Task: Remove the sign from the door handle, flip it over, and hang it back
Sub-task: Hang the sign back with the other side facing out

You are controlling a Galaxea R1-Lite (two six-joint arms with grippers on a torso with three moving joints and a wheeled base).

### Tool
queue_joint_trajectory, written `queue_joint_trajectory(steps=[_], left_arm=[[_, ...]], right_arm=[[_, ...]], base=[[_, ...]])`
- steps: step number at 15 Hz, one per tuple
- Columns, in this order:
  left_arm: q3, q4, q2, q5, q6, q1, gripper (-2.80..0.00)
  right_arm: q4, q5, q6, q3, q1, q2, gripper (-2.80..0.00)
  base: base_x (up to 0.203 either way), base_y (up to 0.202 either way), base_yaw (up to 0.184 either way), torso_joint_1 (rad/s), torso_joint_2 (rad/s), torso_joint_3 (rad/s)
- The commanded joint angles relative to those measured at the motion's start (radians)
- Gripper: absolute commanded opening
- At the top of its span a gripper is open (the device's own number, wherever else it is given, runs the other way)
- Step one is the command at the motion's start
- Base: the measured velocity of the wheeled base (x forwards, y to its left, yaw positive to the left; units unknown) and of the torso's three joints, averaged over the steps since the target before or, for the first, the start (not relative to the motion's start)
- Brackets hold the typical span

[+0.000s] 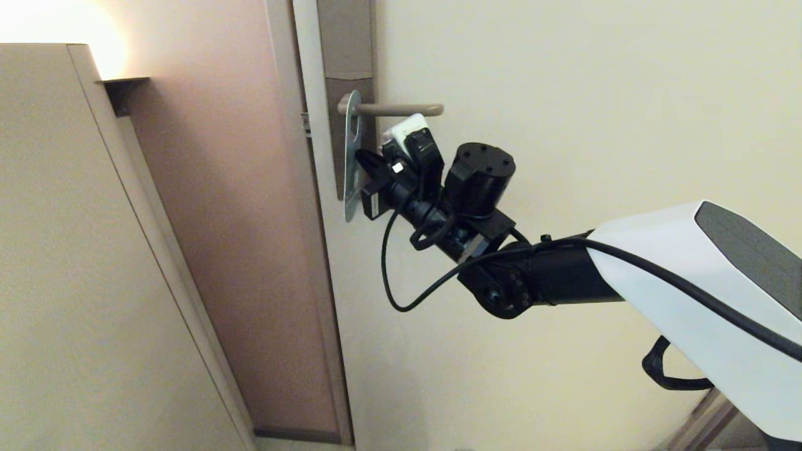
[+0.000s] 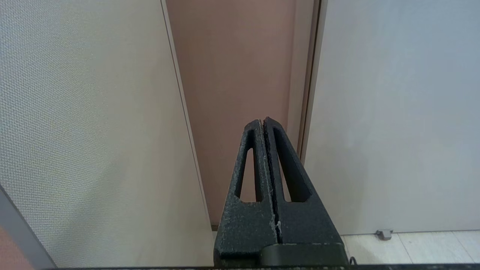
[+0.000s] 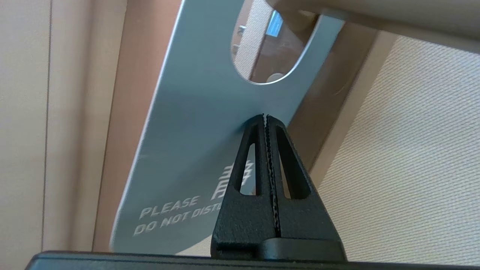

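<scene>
right gripper (image 1: 362, 164): at the door, fingers (image 3: 255, 157) pressed together, tips touching the sign's blue face just below its oval hole; nothing visibly between them.
sign (image 3: 195, 123): hangs on the door handle, blue "PLEASE DO NOT DISTURB" face toward the gripper, edge-on in head view.
door handle (image 1: 401, 109): horizontal lever at the gripper's 12 o'clock, passes through the sign's hole.
lock plate (image 1: 346, 56): behind the sign, on the door.
left gripper (image 2: 264, 123): parked away from the handle, fingers closed, empty.

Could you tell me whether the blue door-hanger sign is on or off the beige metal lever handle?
On: the blue door-hanger sign hangs by its oval hole on the beige metal lever handle.
</scene>
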Motion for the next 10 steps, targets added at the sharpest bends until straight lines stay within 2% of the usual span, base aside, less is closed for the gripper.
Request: queue_joint_trajectory(steps=[1, 6, 10], left_arm=[[0.000, 0.000, 0.002, 0.000, 0.000, 0.001, -2.80], [0.001, 0.000, 0.002, 0.000, 0.000, 0.001, -2.80], [0.001, 0.000, 0.002, 0.000, 0.000, 0.001, -2.80]], right_arm=[[-0.003, 0.003, -0.002, 0.003, 0.003, -0.010, -2.80], [0.058, 0.063, -0.004, 0.104, 0.005, -0.089, -2.80], [0.087, 0.068, -0.031, 0.144, 0.005, -0.132, -2.80]], base=[[0.000, 0.000, 0.000, 0.000, 0.00, 0.000], [0.000, 0.000, 0.000, 0.000, 0.00, 0.000], [0.000, 0.000, 0.000, 0.000, 0.00, 0.000]])
